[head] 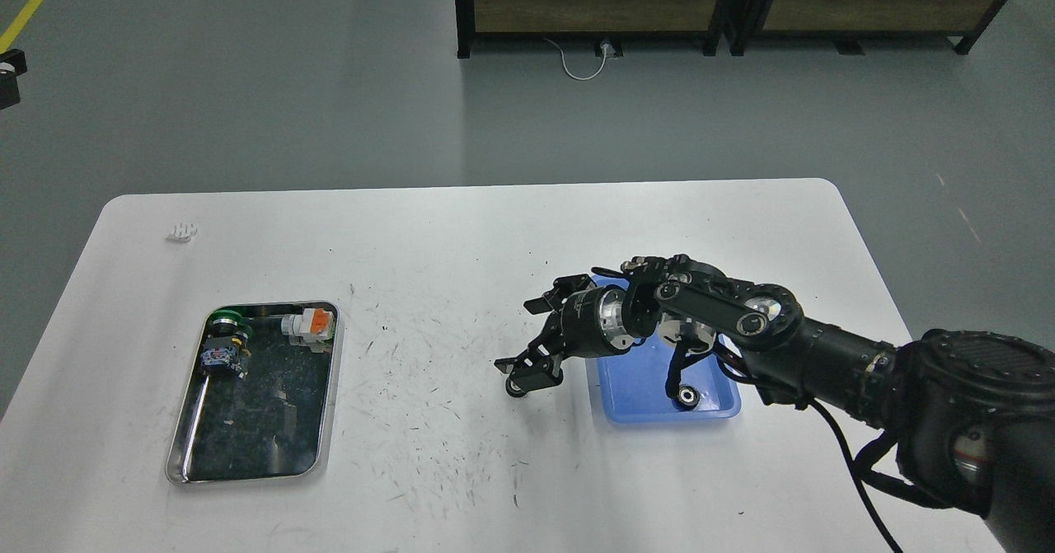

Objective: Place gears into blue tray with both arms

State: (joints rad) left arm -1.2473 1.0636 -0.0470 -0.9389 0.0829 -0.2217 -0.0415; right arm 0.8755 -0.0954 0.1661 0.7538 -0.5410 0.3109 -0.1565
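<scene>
My right arm reaches in from the right across the blue tray (633, 390). Its gripper (527, 337) is open, just left of the tray, with one finger up and the other low over the table. One gear (517, 389) lies on the white table right under that low fingertip and is partly hidden by it; I cannot tell whether they touch. A second gear (686, 396) lies in the tray's near right corner. The arm covers the far half of the tray. My left gripper is out of view.
A steel tray (326, 421) with a dark bottom sits at the table's left, holding a green-capped switch (222, 337) and an orange-capped switch (310, 322). A small white piece (181, 231) lies at the far left. A black arm part (7, 77) shows at the left edge.
</scene>
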